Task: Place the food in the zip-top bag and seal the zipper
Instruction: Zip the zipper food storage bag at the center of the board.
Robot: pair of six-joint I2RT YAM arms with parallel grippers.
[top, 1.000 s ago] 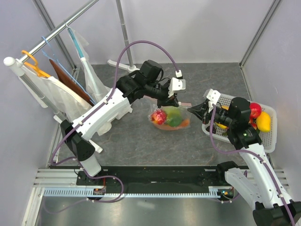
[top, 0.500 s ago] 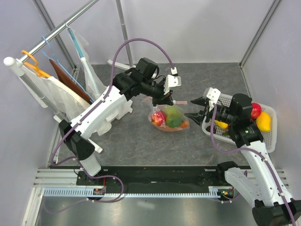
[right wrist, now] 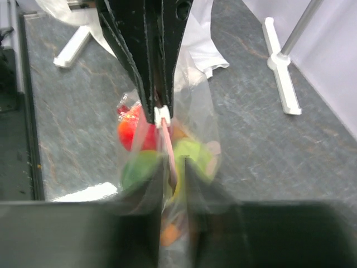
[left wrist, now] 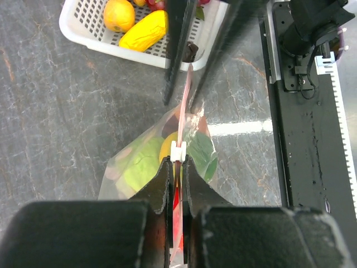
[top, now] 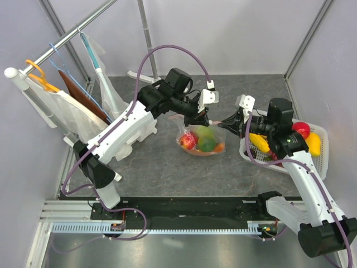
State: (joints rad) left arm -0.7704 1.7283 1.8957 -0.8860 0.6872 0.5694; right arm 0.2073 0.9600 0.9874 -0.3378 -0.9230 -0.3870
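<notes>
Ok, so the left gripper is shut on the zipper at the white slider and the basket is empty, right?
Not empty. The left gripper is shut on the zipper at the slider, but the left wrist view shows a yellow piece and an orange one in the basket.

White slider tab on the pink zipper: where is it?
The white slider tab sits mid left wrist view, on the pink zipper strip, at the left gripper's tips.
</notes>
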